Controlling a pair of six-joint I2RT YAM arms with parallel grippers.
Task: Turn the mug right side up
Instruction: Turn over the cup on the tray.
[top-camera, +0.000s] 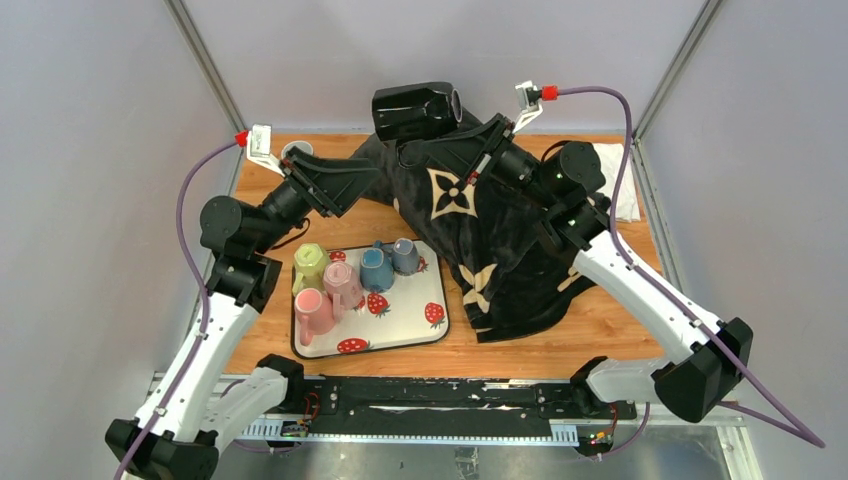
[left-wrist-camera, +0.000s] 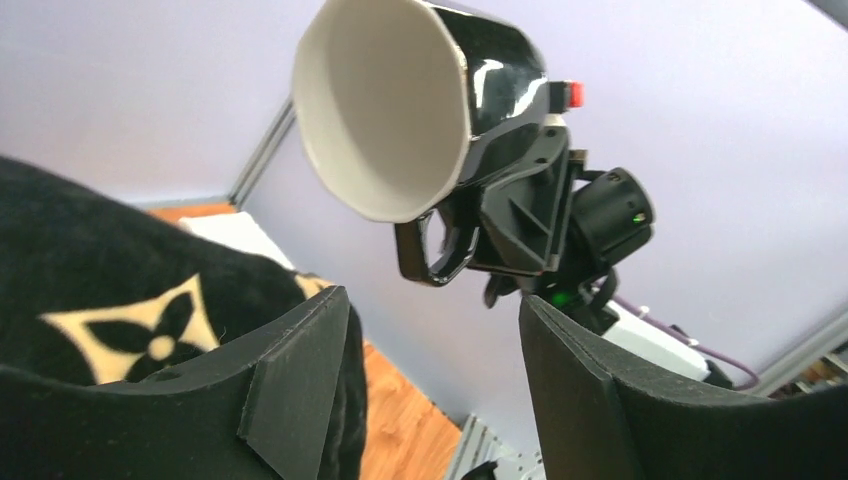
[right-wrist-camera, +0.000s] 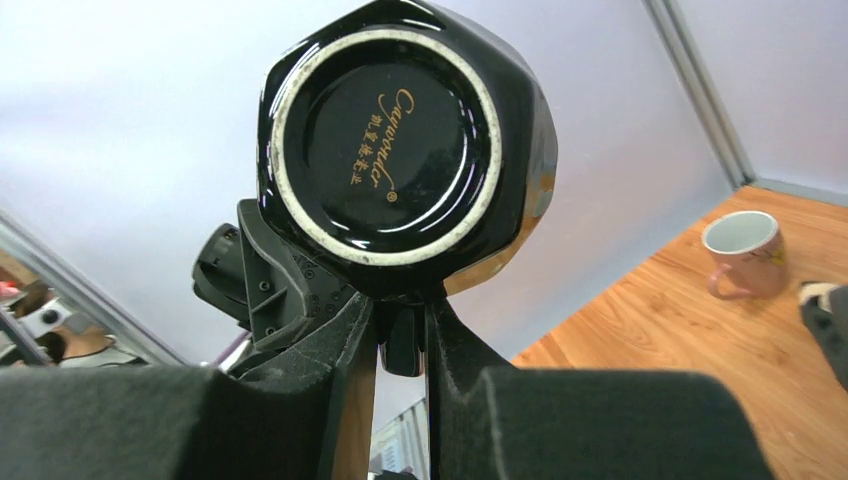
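A glossy black mug (top-camera: 415, 112) with a white inside hangs in the air over the back of the table, lying on its side. Its mouth (left-wrist-camera: 385, 105) faces my left wrist and its base (right-wrist-camera: 385, 130) faces my right wrist. My right gripper (right-wrist-camera: 400, 310) is shut on the mug's handle (left-wrist-camera: 435, 250), with the mug above its fingers. My left gripper (left-wrist-camera: 432, 300) is open and holds nothing. It sits just below and to the left of the mug (top-camera: 375, 170), not touching it.
A black cloth with beige flower marks (top-camera: 480, 230) covers the table's middle and right, under both grippers. A strawberry tray (top-camera: 410, 320) at the front left holds several small mugs. A pink mug (right-wrist-camera: 745, 255) stands at the back left, and a white cloth (top-camera: 622, 190) lies at the back right.
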